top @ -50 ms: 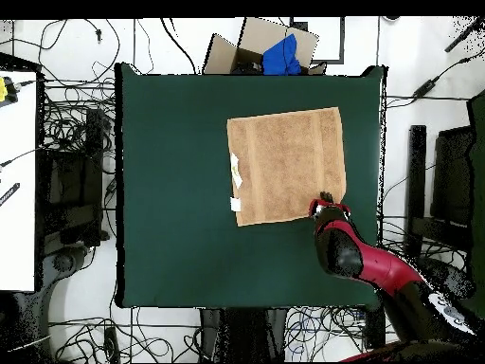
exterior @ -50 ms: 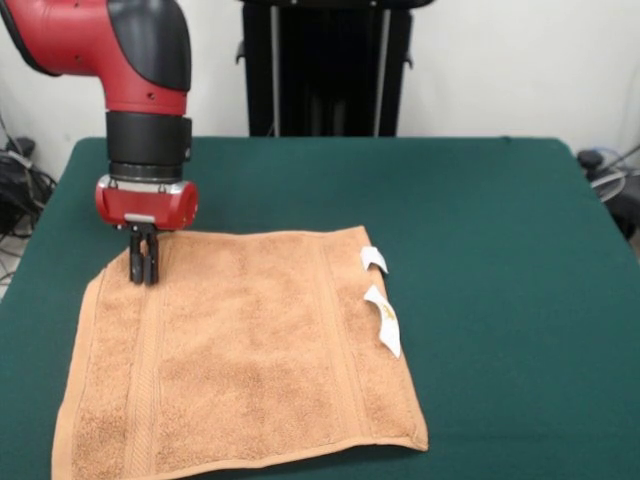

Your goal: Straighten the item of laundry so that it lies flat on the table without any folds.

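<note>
Front view: the hand towel [exterior @ -50 ms: 245, 355] lies spread on the green table [exterior @ -50 ms: 500, 220], in the near-left part of the surface, with its near-left corner running out of frame at the bottom edge. The cloth is orange-tan terry with woven border bands running near-to-far along its left and right sides. Two small white tags [exterior @ -50 ms: 381, 318] project from the right edge, one near the far-right corner and one just nearer. The surface appears mostly flat; the far-left corner is slightly irregular where the tool meets it.

The red and black arm [exterior @ -50 ms: 140, 90] descends at the left. Its gripper [exterior @ -50 ms: 144, 262] is tilted over the towel's far-left corner, with the two black fingers [exterior @ -50 ms: 137, 260] drawn close together and their tips at the cloth. Whether fabric is pinched between them cannot be determined.

Overhead view: the towel [top @ -50 ms: 287, 166] occupies the right-hand upper part of the table [top @ -50 ms: 170, 190], well inside every edge. The gripper [top @ -50 ms: 326, 202] sits at the towel corner closest to the arm. A cardboard box [top @ -50 ms: 242, 47] holding a blue item [top @ -50 ms: 282, 55] stands on the floor beyond the table's far edge.
</note>
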`<act>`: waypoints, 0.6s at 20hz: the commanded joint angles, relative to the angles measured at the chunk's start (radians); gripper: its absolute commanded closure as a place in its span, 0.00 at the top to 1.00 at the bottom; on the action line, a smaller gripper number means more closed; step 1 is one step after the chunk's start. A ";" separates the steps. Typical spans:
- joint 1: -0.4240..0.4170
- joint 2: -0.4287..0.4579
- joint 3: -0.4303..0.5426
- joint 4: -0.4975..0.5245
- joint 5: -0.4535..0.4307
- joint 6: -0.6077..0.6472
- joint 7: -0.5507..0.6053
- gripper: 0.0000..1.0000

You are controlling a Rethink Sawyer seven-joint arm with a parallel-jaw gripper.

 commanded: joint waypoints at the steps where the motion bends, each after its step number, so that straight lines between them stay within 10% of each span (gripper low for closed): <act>1: 0.045 -0.037 0.034 -0.003 -0.038 0.006 0.124 0.00; 12: 0.005 -0.176 0.074 0.155 -0.027 0.080 0.137 0.00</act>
